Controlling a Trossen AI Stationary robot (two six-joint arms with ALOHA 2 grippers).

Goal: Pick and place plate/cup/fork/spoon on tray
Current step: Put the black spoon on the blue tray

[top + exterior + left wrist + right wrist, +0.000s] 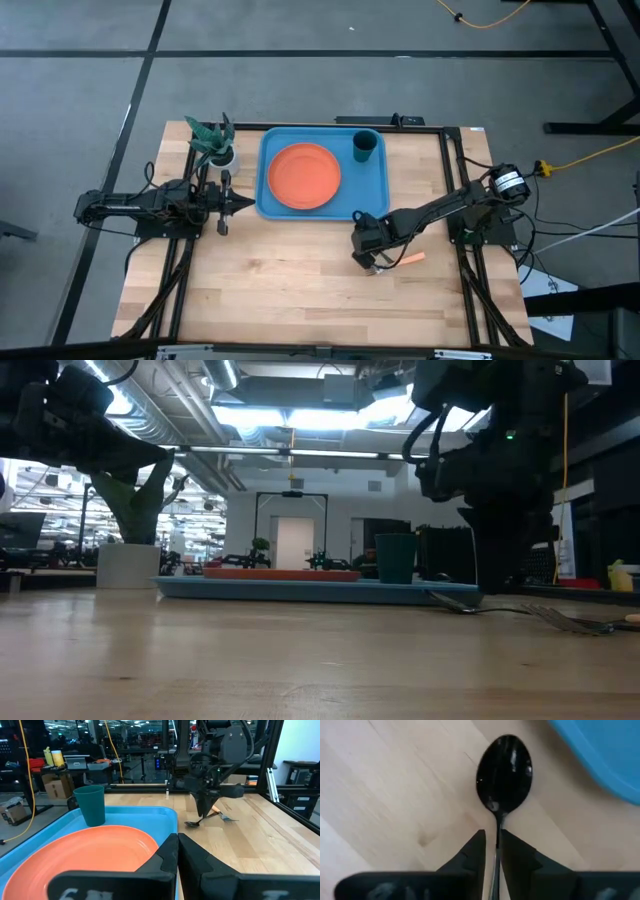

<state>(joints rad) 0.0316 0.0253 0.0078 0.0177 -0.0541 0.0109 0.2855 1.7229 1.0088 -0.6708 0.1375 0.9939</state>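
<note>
Right wrist view only: right hand (491, 851) part open just above thin handle of spoon (504, 772), bowl on tabletop (395, 795) just beside tray (605, 755) corner. High view: spoon hidden under hand; fork (408, 259) just right. One plate (303, 176), one cup (364, 146) on tray. Left hand (243, 203) pressed together, left of tray.
</note>
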